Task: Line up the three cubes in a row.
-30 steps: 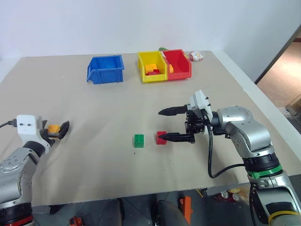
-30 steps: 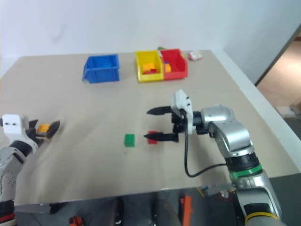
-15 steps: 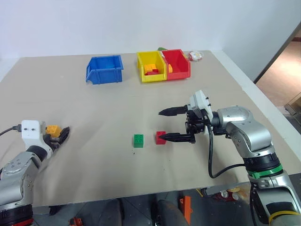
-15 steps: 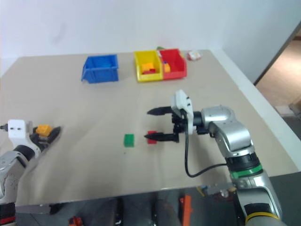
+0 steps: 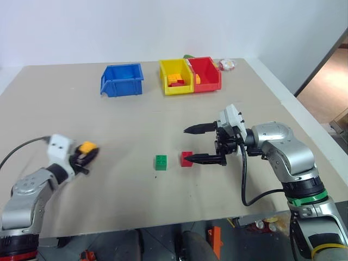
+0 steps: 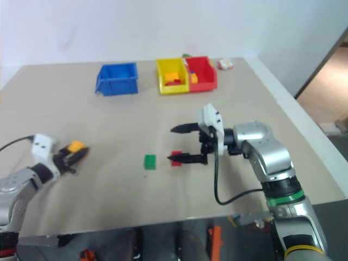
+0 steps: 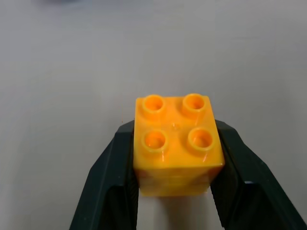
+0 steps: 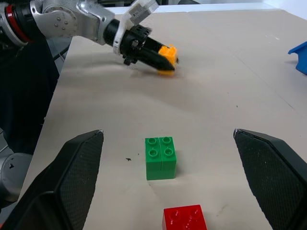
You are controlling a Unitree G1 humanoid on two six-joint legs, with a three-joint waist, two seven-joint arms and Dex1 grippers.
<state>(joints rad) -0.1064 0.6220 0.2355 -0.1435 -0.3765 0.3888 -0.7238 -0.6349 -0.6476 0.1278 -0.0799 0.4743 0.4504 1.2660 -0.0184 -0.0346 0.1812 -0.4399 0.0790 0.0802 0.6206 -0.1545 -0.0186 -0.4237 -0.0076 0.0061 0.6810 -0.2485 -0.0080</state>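
Pinching the yellow-orange cube (image 7: 178, 143), the left tool (image 5: 86, 154) should set it at nine o'clock of the green cube (image 5: 160, 162) — square, level with the red cube (image 5: 186, 159); right tool (image 5: 209, 143) spread.

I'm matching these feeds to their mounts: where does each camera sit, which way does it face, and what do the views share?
Left and right eye views: on the head, looking forward and down over the table; both arms show.
Left wrist view: looks along the left gripper, shut on the yellow-orange cube.
Right wrist view: looks between the open right gripper's fingers at the green cube and red cube.
Shared: the right wrist view and eye views all show the held yellow-orange cube.
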